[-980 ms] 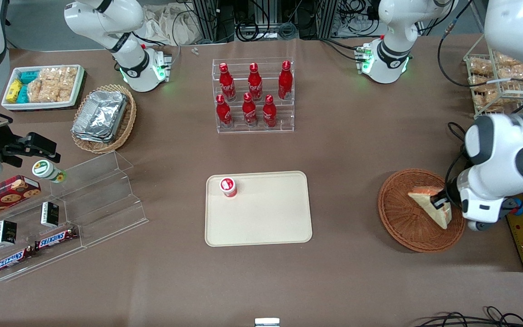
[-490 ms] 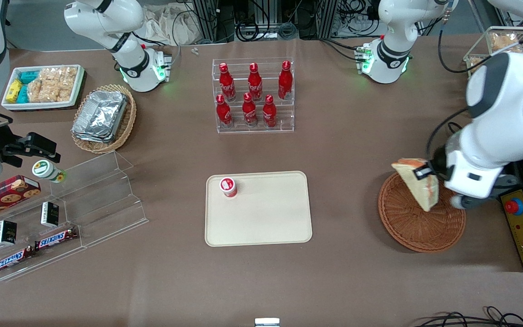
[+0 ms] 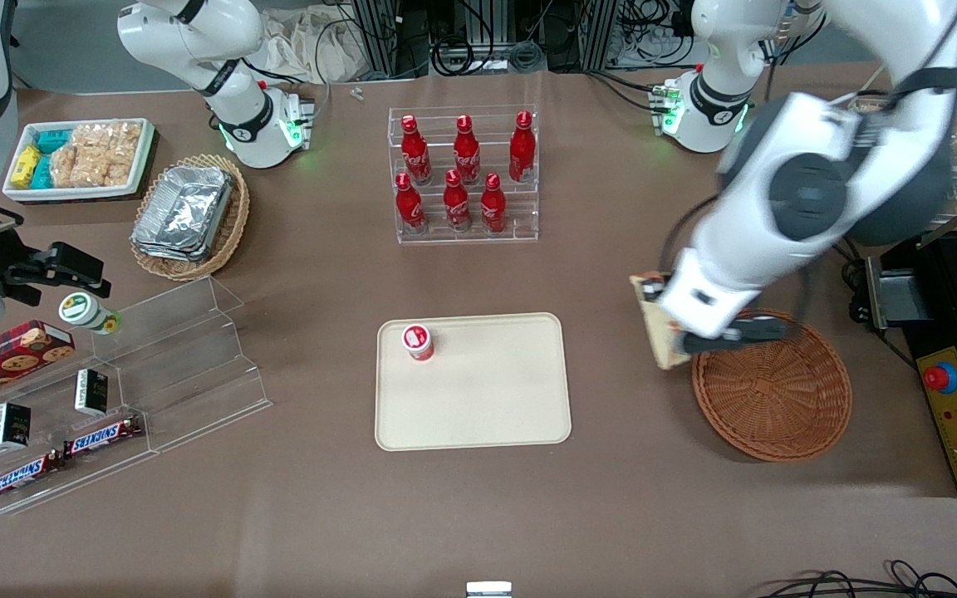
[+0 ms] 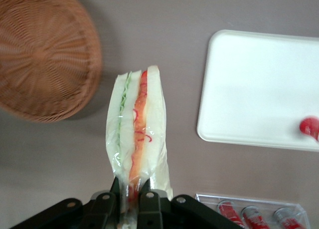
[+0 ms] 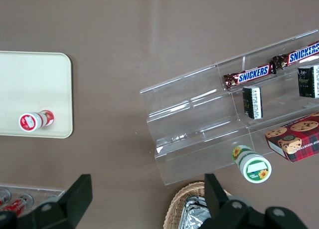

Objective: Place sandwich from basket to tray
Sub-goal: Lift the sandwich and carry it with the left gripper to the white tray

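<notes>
Hanging above the bare table between basket (image 3: 771, 397) and tray (image 3: 478, 407), the gripper (image 4: 129, 195) pinches the wrapped sandwich (image 4: 137, 134) by one end, jaws clenched.

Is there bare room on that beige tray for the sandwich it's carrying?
The gripper, fingers shut on the white-bread sandwich, hangs between wicker basket and beige tray. One corner holds a red-capped cup; the rest is bare.
</notes>
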Robot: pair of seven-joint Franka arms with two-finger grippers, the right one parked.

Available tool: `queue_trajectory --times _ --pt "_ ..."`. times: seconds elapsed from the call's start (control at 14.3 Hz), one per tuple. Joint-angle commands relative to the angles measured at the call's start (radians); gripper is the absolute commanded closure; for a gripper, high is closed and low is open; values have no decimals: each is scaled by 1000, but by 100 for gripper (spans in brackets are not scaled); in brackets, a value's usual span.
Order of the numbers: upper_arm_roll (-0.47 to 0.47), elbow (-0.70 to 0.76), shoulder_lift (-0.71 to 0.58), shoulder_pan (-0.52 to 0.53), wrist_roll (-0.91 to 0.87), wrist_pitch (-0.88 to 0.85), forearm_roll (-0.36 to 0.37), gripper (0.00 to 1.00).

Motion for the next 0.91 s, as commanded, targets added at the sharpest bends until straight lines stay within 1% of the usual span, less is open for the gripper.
queue_trajectory --times 0.0,0.28,0.49,0.77,0.84 --pt "-1 50 94 -86 33 72 50 99" --pt "0 49 238 -190 15 288 130 99" --pt "6 47 345 -214 -29 417 179 99" --pt "9 47 431 -229 -100 453 285 99" --pt "9 47 438 -229 -111 453 294 95"
